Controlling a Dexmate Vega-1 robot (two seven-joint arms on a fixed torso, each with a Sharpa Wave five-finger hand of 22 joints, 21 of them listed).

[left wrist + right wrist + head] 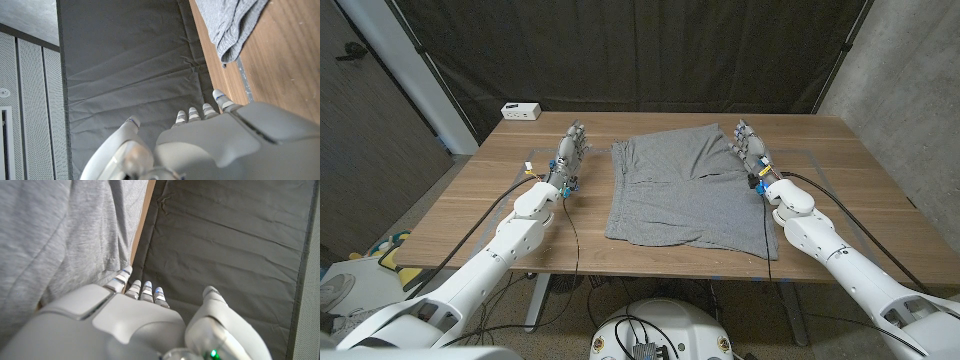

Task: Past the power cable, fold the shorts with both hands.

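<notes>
Grey shorts (682,190) lie spread flat mid-tabletop, waistband toward the far edge, leg hems toward the near edge. Left hand (570,152) is raised above the tabletop left of the shorts, near their far-left corner but apart from the cloth; fingers extended, slightly spread, holding nothing. Right hand (752,148) is at the shorts' far-right corner, fingers extended over or on the fabric edge, nothing gripped. Can't tell whether it actually touches the cloth. White box (521,110) sits at the tabletop's far-left corner.
</notes>
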